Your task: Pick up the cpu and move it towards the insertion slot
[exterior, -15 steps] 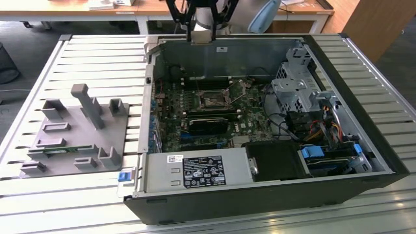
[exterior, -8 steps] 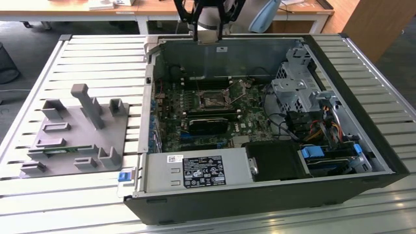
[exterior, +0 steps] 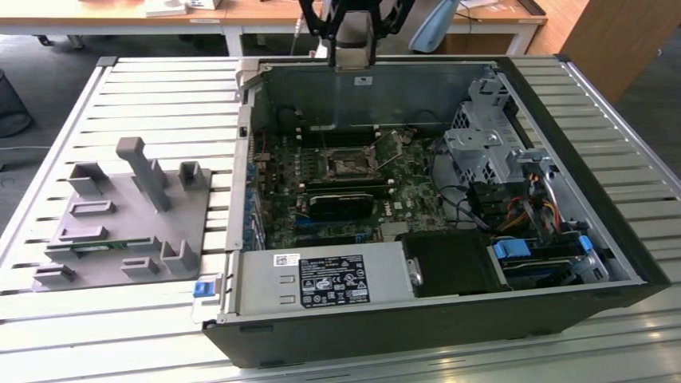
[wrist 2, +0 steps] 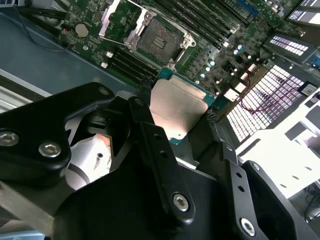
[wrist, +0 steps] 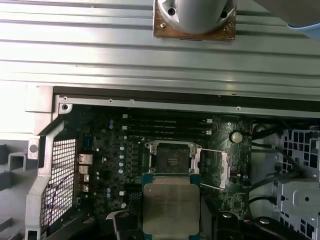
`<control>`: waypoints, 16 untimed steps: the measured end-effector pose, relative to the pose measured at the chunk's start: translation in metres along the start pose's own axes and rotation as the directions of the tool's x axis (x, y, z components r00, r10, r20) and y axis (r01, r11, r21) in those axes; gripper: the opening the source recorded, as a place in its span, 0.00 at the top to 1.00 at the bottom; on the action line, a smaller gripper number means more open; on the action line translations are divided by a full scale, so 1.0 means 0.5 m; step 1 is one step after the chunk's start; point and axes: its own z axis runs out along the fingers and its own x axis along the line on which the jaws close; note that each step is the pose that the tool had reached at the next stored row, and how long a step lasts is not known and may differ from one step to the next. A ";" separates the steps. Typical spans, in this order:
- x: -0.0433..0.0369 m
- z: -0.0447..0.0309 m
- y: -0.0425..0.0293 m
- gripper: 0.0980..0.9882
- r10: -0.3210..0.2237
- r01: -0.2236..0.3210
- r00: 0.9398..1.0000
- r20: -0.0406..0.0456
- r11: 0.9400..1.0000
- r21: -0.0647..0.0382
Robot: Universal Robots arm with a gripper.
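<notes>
The claw pinches the chip by two opposite edges, flat and level, above the open computer case. The socket lies just beyond the chip's far edge, lower down on the board, its frame open.

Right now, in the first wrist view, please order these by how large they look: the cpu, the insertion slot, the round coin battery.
1. cpu, held in the hand; largest, though it is nearest the camera, which inflates it.
2. insertion slot; slightly smaller.
3. coin battery; clearly smallest.
</notes>
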 end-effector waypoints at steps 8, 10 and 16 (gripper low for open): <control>-0.028 0.000 0.003 0.50 -0.002 0.002 1.000 0.000 1.000 0.000; -0.035 0.000 0.004 0.50 -0.002 0.002 1.000 0.000 1.000 0.000; -0.055 0.000 0.008 0.50 -0.004 0.004 1.000 0.000 1.000 0.000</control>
